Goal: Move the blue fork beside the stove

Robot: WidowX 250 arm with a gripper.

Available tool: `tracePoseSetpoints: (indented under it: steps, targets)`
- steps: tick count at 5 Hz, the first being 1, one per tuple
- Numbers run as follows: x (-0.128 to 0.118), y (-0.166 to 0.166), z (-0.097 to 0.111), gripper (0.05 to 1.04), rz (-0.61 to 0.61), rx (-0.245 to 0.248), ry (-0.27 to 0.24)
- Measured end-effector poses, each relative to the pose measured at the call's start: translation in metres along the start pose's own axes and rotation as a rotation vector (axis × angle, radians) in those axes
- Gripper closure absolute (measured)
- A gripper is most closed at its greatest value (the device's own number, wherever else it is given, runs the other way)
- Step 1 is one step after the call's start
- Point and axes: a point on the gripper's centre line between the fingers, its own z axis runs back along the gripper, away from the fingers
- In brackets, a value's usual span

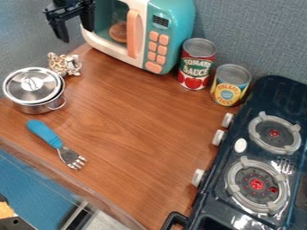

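One blue fork (53, 140) flat on the bench (138, 126), near six o'clock from the fingers (88, 19) (spread apart, nothing between); handle towards eleven, tines towards five. Probably down to six, across that slant, then towards three for the stove (273, 96).

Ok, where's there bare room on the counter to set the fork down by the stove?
The wooden counter is bare between the blue fork and the knobs of the stove, from below the microwave toward the front edge. It's crowded at the back right: the red-labelled can and yellow-labelled can stand between microwave and stove.
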Motion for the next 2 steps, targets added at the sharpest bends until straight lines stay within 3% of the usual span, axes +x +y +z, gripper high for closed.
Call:
tracePoseSetpoints:
  steps: [2]
  targets:
    - [-0.017, 0.023, -0.032, 0.083, 0.0, 0.056, 0.039]
